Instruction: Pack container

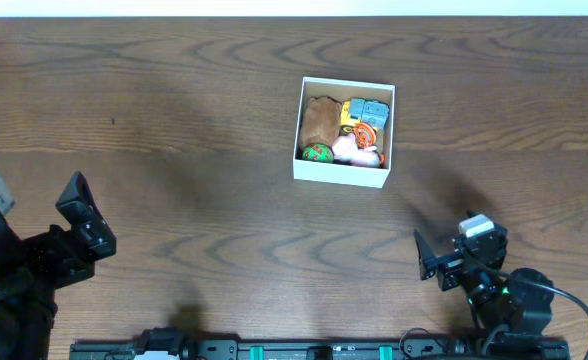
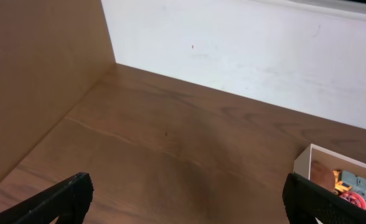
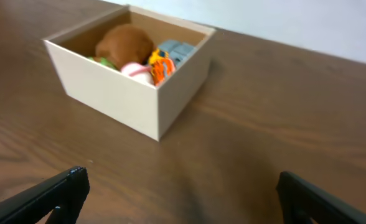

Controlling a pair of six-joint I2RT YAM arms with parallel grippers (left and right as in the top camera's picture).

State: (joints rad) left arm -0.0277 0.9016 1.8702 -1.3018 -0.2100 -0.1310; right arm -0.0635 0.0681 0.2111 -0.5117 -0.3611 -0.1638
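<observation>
Matte black left pincer (image 2: 186,199) and right pincer (image 3: 180,196)

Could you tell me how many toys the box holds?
5 visible: brown plush far left, grey-and-yellow toy far right, orange toy middle right, green ball near left, pink toy near right; others may be hidden.

A dark brown wood-grain table (image 1: 194,110) fills nearly all of the overhead view, its grain running in long wavy bands from side to side. Along its far edge runs a plain white wall (image 2: 245,50), matte and unmarked but for a few faint specks. From above it shows only as a thin pale strip at the top. In the left wrist view a light tan flat board panel (image 2: 40,81) stands upright on the left of that view and meets the white wall in a vertical corner. The light is soft and even: shadows on the table are dim and blurred, and the right wrist view shows a mild pale sheen on the wood.
</observation>
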